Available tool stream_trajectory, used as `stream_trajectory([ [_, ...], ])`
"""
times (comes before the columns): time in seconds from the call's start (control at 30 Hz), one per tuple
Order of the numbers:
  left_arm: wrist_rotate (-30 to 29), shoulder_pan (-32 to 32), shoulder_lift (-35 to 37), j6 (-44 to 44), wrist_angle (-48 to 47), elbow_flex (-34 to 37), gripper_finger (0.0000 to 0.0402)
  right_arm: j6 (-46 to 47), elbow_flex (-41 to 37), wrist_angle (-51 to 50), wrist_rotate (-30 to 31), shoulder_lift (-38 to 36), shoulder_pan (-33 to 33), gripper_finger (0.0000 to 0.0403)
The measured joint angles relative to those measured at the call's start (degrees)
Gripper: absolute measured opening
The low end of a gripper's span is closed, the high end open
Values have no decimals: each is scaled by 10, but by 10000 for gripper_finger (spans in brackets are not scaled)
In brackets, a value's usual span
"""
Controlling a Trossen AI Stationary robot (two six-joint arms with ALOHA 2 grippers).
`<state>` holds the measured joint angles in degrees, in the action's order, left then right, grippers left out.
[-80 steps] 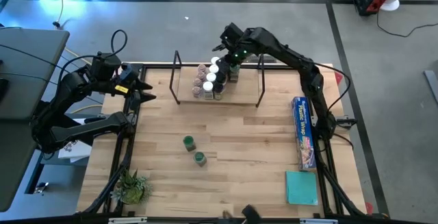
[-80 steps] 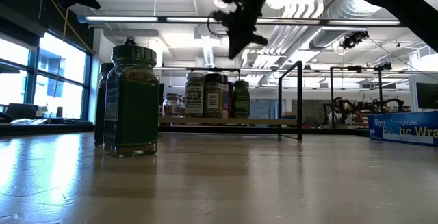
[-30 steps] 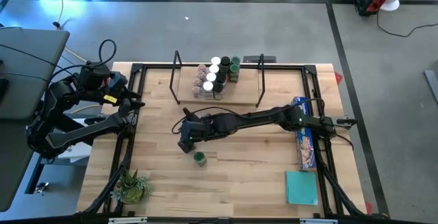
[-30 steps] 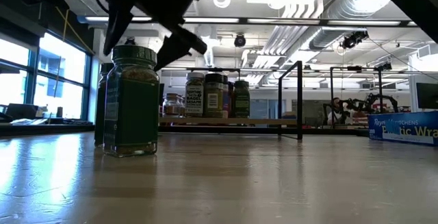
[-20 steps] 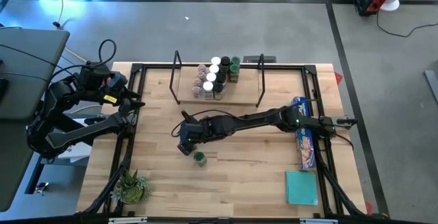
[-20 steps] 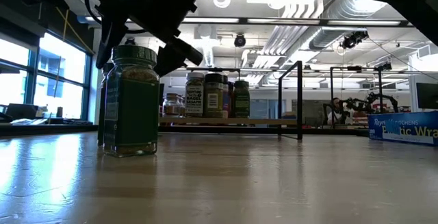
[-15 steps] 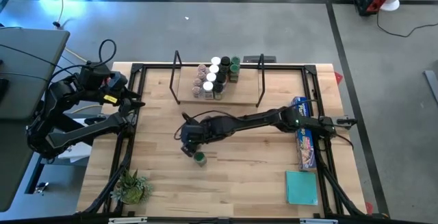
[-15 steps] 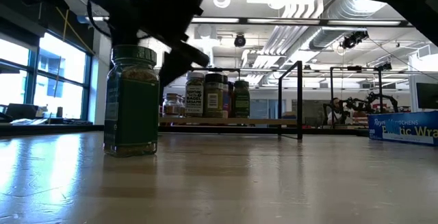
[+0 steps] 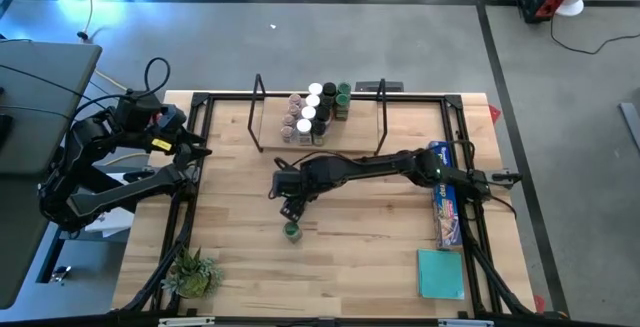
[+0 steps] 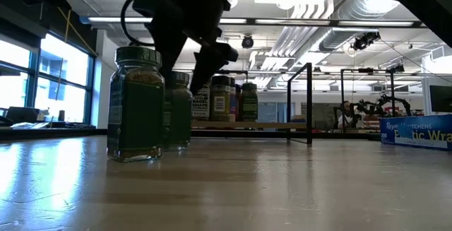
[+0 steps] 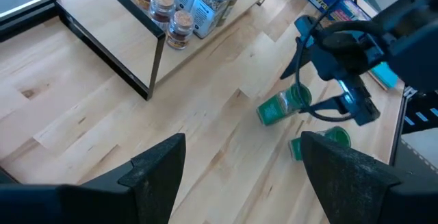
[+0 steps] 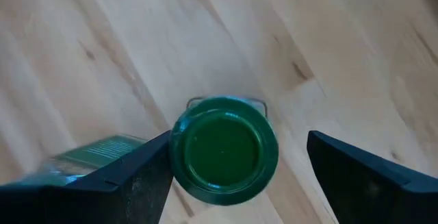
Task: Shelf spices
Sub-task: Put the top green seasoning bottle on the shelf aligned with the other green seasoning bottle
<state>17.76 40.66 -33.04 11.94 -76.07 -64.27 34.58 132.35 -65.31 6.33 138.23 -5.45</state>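
My right gripper (image 9: 290, 207) is closing on a green-topped jar (image 12: 222, 148) mid-table (image 9: 370, 247), just beside a second green jar (image 9: 291, 231). The other spices crowd the shelf (image 9: 350, 142) at the far edge, labels unreadable. The blue box (image 10: 417, 132) reads "KITCHENS". My left gripper (image 9: 198, 147) waits, fingers spread, at the left edge.

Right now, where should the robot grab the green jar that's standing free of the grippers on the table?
Around its round green lid, coming straight down from above: the jar stands upright with another green jar close by. The right end effector is closing on the other green jar.
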Motion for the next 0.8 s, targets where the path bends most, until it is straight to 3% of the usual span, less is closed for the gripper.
stream_trajectory([
  [0.17, 0, 0, 0, 0, 0, 0, 282, 14, 0, -13, -12, 0, 6, 294],
  [0.37, -1, 0, 0, 0, 0, 0, 282, 10, 0, -13, -22, 0, 13, 193],
  [0.57, -1, 0, 0, 0, 0, 0, 282, -47, -1, -51, -35, -43, 26, 189],
  [0.8, -3, 0, 0, -1, 14, 0, 282, -261, 2, -142, -43, -179, 103, 189],
])
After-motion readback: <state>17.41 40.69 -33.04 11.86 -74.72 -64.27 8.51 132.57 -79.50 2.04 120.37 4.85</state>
